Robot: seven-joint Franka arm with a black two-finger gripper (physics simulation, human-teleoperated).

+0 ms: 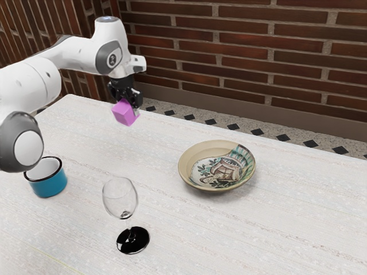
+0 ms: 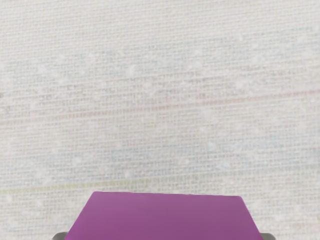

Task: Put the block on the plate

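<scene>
Block [image 1: 125,113], one in number and pinkish purple, hangs in the air over the far part of the tabletop [image 1: 178,220], toward the exterior view's left. One gripper [image 1: 128,109], black, has it pinched between its two fingers [image 2: 268,236]; the wrist view seems to give one small grey fingertip at each of two opposite sides of the block, though only a sliver of each can be made out. One white and grey arm [image 1: 74,54] reaches in from the exterior view's left.

One plate [image 1: 195,157] rests upright on the tabletop, well apart from the block and farther toward the exterior view's right. It is deep and cream-coloured, painted inside with green, brown and dark figures.

One cup [image 1: 49,186], blue outside, white inside and dark at the lip, stands at the exterior view's left, near the arm in that view. One clear wine glass [image 1: 120,200] with a black foot stands upright nearer the camera, between the cup and the plate from side to side. Beyond the tabletop rises a brick wall [image 1: 258,51], with one row of dark diamonds in the pale floor [image 1: 275,132] before it.
</scene>
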